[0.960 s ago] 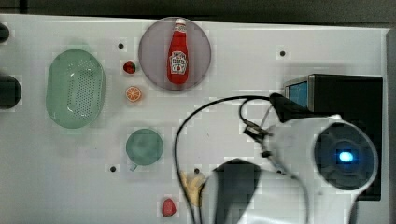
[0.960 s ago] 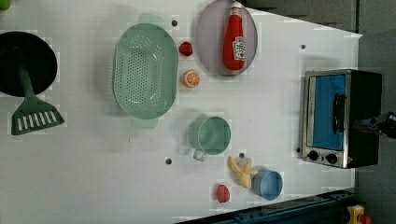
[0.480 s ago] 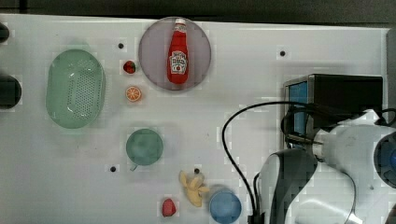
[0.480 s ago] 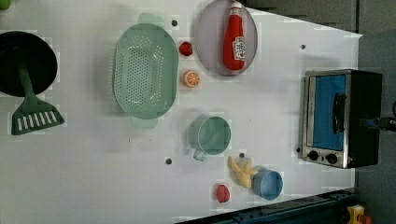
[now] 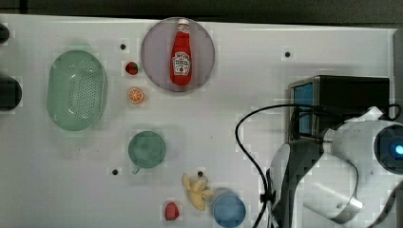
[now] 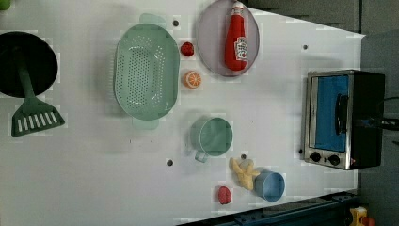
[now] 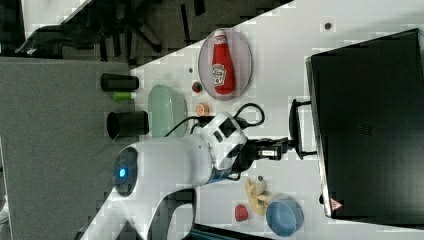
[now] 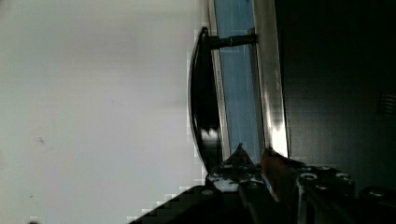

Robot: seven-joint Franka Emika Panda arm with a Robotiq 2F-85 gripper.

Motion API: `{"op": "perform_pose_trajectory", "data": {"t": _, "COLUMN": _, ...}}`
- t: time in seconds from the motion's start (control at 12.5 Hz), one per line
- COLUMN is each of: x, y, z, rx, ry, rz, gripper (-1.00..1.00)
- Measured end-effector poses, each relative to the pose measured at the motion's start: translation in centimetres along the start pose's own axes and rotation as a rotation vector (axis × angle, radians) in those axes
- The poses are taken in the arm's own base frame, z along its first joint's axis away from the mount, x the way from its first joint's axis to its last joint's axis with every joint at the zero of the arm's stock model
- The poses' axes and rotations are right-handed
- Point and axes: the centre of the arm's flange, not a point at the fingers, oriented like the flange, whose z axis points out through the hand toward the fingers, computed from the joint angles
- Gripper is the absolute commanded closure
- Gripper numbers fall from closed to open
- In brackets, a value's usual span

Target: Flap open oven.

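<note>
Overhead first, top view: oven (image 5: 354,95) half tucked under the white arm (image 5: 361,152), blue glass peeking past the cables.

Left view: oven (image 6: 339,117) at the table's edge, door flush shut, black bar handle (image 6: 339,113) across the glass, knobs beside it.

Right view: gripper (image 7: 284,145) pointing almost straight down at the oven (image 7: 370,125), tips right at the handle (image 7: 292,127), near its lower post; cannot tell whether touching. Banana (image 7: 256,192) and blue bowl (image 7: 284,216) below the gripper, ketchup bottle (image 7: 222,62) well above it.

Wrist view: gripper (image 8: 253,154) with fingertips a narrow slit apart, grasping nothing, just beside the curved handle (image 8: 203,107), over the glass and silver trim of the oven (image 8: 327,70).
</note>
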Motion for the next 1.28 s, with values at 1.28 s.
{"op": "perform_pose_trajectory", "data": {"t": 1.28, "x": 2.5, "y": -3.8, "z": 7.3, "rx": -0.124, "ry": -0.065, "rz": -0.139, "gripper": 0.65}}
